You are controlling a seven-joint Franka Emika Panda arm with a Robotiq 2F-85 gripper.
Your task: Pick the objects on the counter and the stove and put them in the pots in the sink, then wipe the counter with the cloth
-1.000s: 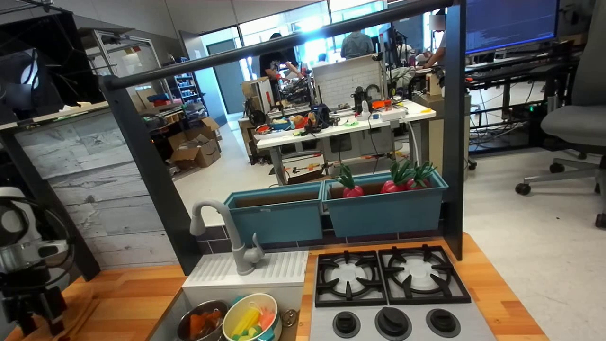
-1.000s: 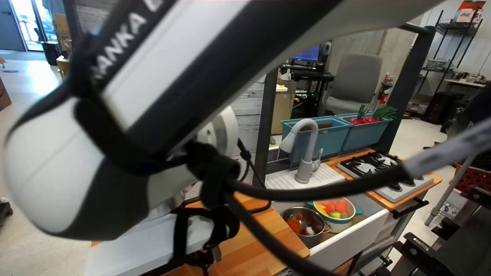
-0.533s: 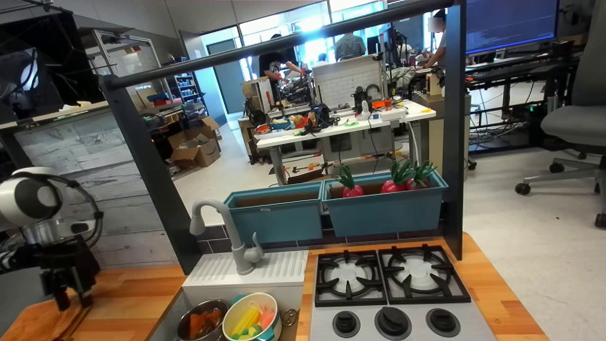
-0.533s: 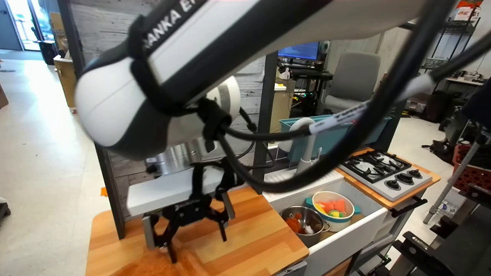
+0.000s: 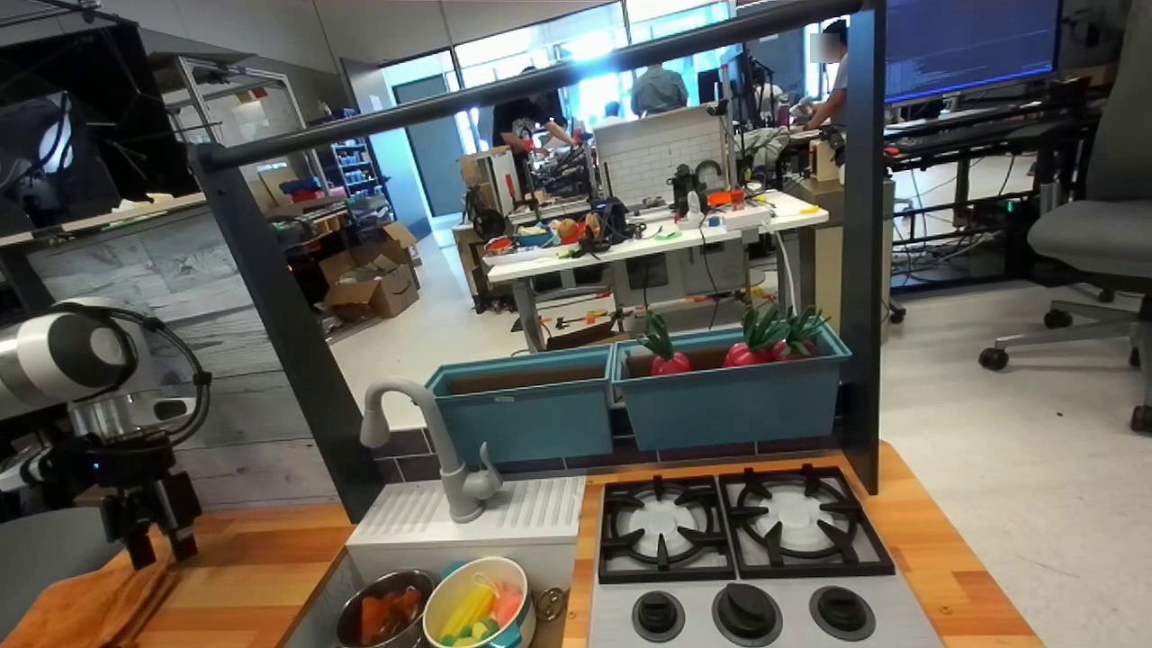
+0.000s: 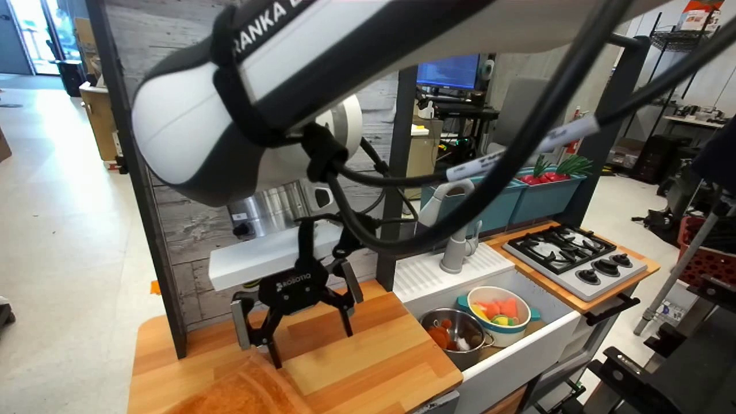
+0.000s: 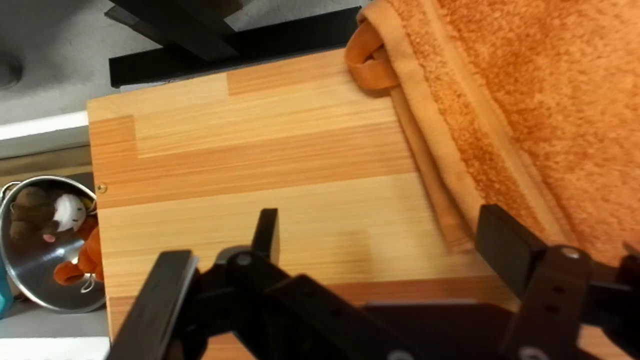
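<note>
My gripper [image 6: 312, 346] gapes empty, likely to grasp the cloth [image 6: 236, 394]. That lies well apart from the counter [image 6: 371, 359] edge beside the sink [image 6: 520, 361], perhaps leaving wiping room.

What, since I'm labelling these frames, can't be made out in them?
Cloth, full outline: cut off by picture edges in all views.
Any contact between gripper and cloth: a finger covers the spot in the wrist view.
Cream-white pot, floor: mostly hidden by toy foods in both exterior views.
Metal pot, item count: contents overlap, and the counter hides some in the wrist view.
</note>
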